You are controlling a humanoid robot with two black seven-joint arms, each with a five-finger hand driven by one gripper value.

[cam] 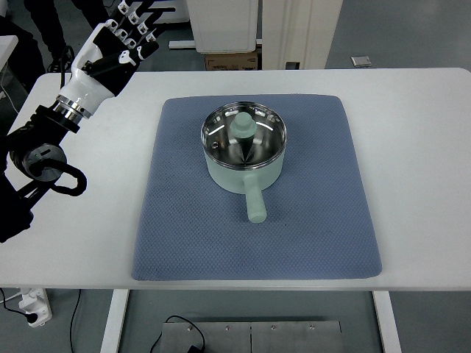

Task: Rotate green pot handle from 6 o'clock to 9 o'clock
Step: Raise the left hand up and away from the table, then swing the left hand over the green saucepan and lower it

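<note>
A pale green pot (243, 151) with a shiny steel inside stands on a blue mat (184, 220) in the middle of the white table. Its handle (255, 201) points toward the near edge, roughly at 6 o'clock. A green knobbed glass lid sits on top of the pot. My left hand (131, 31) hovers over the table's far left corner, well away from the pot, with its fingers spread and holding nothing. The right arm is out of sight.
The white table (419, 147) extends bare around the mat. A cardboard box (230, 61) and white cabinet legs stand beyond the far edge. A power strip (31, 307) lies on the floor at lower left.
</note>
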